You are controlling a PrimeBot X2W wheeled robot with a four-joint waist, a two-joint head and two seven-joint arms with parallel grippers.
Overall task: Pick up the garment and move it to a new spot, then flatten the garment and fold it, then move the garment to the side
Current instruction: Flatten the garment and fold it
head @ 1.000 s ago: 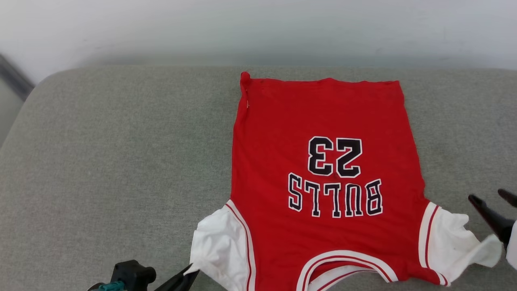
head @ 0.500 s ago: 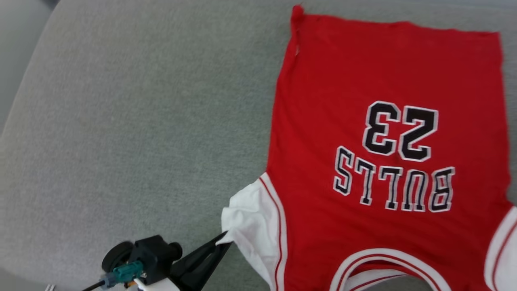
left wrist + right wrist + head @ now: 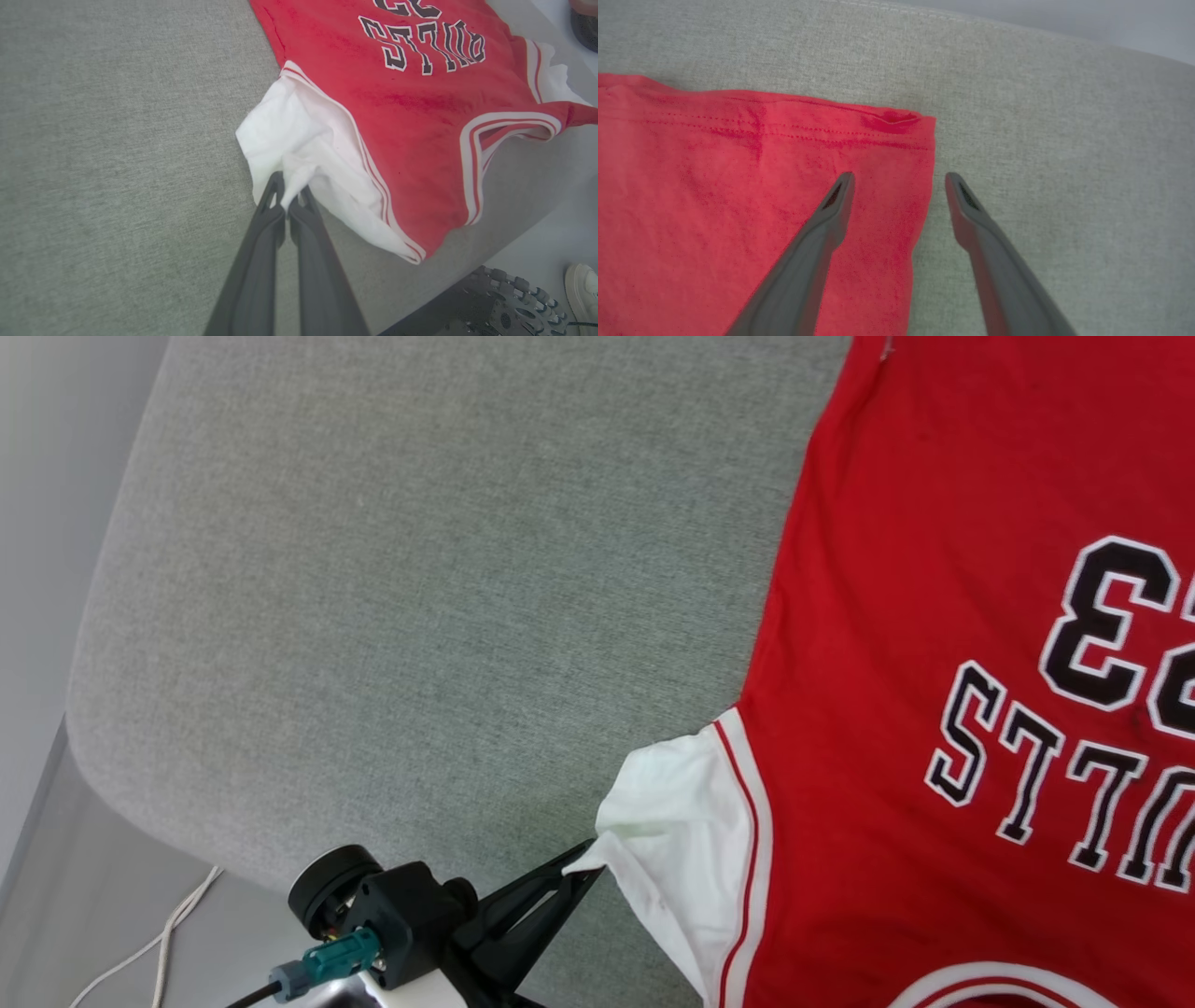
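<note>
The garment [image 3: 934,616] is a red jersey with white sleeves and black lettering, spread flat on a grey cushion, lettering up. My left gripper [image 3: 583,859] is shut on the edge of its white sleeve [image 3: 681,831] at the lower middle of the head view. The left wrist view shows the same pinch: the left gripper [image 3: 289,198] holds a fold of the sleeve [image 3: 289,140] of the garment [image 3: 402,107]. My right gripper [image 3: 899,179] is open above a hem corner of the garment [image 3: 738,196], one finger over the red cloth and one over the cushion.
The grey cushion [image 3: 420,569] stretches wide to the left of the jersey, with its rounded edge [image 3: 103,616] at the far left. A white cable [image 3: 168,943] lies on the floor below it. A shoe [image 3: 581,289] and a wheeled base [image 3: 504,308] show past the cushion's near edge.
The head camera has swung left and down, so the jersey now sits at the right edge of its view. The left gripper keeps its hold on the sleeve.
</note>
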